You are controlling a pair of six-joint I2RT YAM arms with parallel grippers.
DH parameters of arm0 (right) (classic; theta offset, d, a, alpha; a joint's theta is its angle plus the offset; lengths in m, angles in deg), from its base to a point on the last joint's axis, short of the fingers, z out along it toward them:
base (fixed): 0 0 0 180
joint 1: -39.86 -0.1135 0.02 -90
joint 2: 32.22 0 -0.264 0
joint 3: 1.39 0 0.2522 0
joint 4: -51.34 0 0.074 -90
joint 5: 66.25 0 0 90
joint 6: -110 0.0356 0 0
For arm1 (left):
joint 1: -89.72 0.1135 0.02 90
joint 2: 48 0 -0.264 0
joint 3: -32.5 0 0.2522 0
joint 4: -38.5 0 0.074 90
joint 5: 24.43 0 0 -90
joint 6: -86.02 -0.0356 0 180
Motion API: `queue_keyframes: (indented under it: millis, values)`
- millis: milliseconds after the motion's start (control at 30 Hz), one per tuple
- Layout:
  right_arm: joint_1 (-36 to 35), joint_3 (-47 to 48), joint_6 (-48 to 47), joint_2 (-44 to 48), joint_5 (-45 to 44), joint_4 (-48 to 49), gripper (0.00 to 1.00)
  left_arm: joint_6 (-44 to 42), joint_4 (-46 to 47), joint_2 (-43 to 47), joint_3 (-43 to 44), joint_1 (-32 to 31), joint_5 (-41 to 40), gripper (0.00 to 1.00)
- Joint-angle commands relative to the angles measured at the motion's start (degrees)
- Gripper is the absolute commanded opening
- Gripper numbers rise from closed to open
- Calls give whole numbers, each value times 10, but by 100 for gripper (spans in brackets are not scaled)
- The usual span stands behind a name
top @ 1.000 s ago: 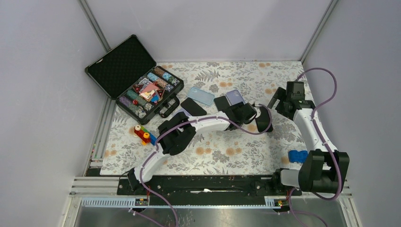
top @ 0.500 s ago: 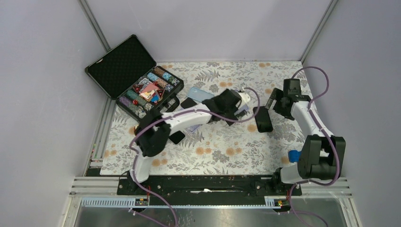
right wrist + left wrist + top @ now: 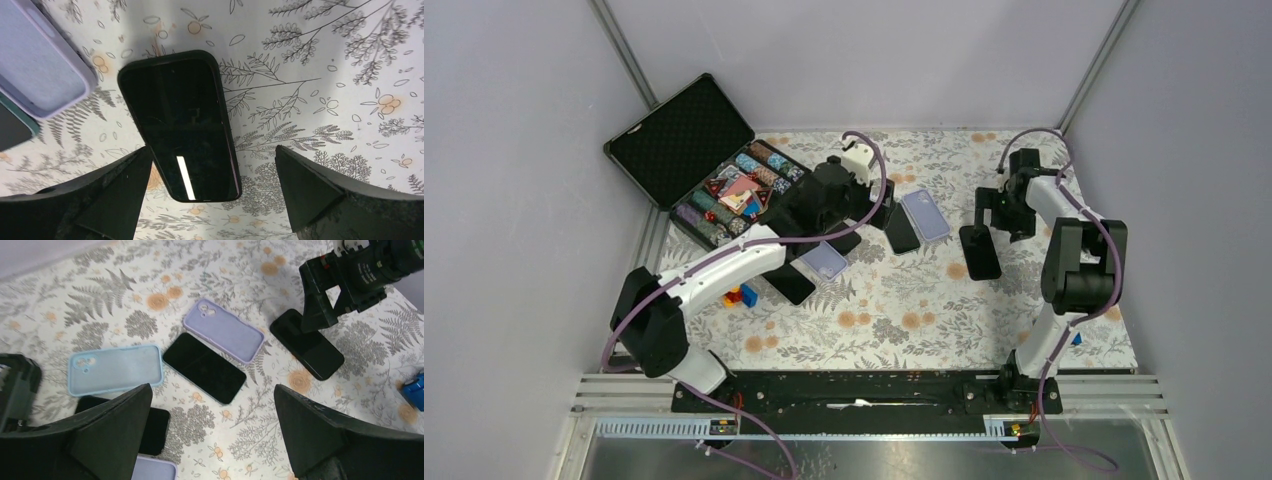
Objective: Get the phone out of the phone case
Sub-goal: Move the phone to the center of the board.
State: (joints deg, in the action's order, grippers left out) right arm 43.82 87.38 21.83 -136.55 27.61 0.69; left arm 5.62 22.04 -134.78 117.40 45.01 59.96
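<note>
A black phone [image 3: 180, 125] with a dark rim round it lies screen up on the flowered cloth [image 3: 894, 320], right of centre [image 3: 980, 251]. My right gripper [image 3: 213, 147] hangs open just above the phone, one finger on each side and touching nothing. It stands over the phone's far end [image 3: 1002, 215]. My left gripper [image 3: 212, 386] is open and empty, high over the back middle [image 3: 864, 205]. Below it lie a lilac case [image 3: 223, 330] and a bare black phone [image 3: 204, 367].
A light-blue case [image 3: 116, 369], another black phone [image 3: 155, 430] and a second lilac case [image 3: 155, 471] lie left of centre. An open black box of poker chips [image 3: 724, 190] stands at the back left, toy bricks [image 3: 734, 293] before it. A blue object [image 3: 415, 392] lies far right.
My left arm has drawn away from the black phone to the back left, and its jaws have opened wide. The right gripper has moved back and left, over the phone.
</note>
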Motion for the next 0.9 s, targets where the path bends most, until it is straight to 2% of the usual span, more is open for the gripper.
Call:
queue_keyframes:
  millis: [0, 133, 300, 367, 467, 633, 867]
  values:
    - [1, 22, -83, -24, 30, -51, 100, 49, 31, 1, -26, 11, 38, 99]
    - [-3, 15, -97, -33, 76, -47, 100, 55, 38, -1, -41, 12, 8, 99]
    - [-13, 17, -98, -52, 64, -48, 100, 57, 34, -2, -42, 12, -2, 99]
    - [-14, 22, -98, -58, 69, -55, 96, 56, 34, -1, -42, 12, -7, 99]
    - [-15, 24, -96, -58, 73, -55, 100, 59, 41, 3, -51, 12, -33, 99]
    - [-20, 31, -89, -68, 72, -53, 90, 60, 46, 4, -64, 12, -66, 99]
    - [-37, 54, -88, -91, 66, -66, 76, 57, 43, 0, -58, 12, -68, 99]
